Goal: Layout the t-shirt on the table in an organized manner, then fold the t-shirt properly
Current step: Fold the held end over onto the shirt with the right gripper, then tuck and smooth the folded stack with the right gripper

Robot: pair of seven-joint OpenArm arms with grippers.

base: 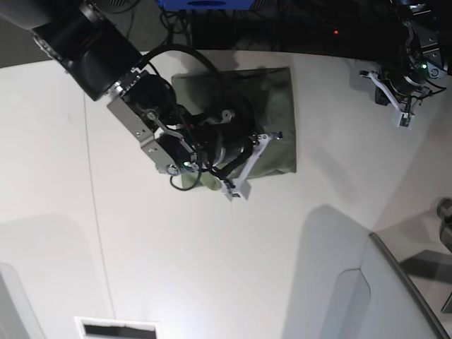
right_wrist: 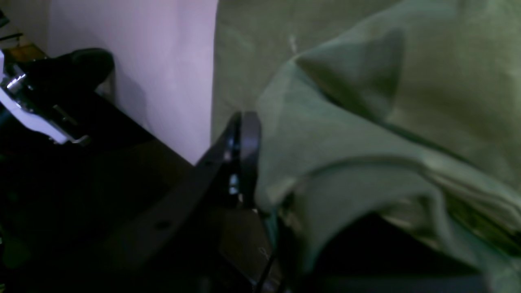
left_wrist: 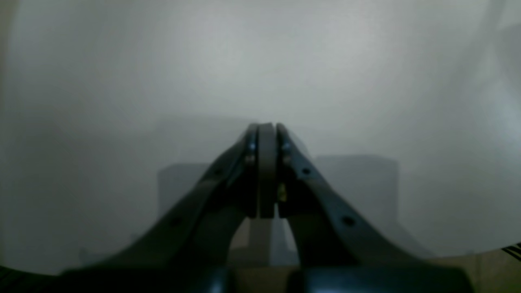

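The t-shirt (base: 272, 106) is soft olive-green cotton, matte and creased, lying as a compact, roughly rectangular folded bundle on the smooth white surface (base: 212, 268) near its far edge, with a thin dark seam line running down the surface on the left of the base view. In the right wrist view the cloth shows layered folds: a flat panel behind, a raised pointed fold over it, and a thicker hemmed edge low on the right. The right end effector (right_wrist: 260, 162) is dark, hard and angular; one black finger (right_wrist: 244, 150) presses against the cloth edge, the other is hidden by fabric, so I cannot tell whether it grips. The left end effector (left_wrist: 266, 134) is clenched with nothing between its pads, over bare surface, well apart from the shirt
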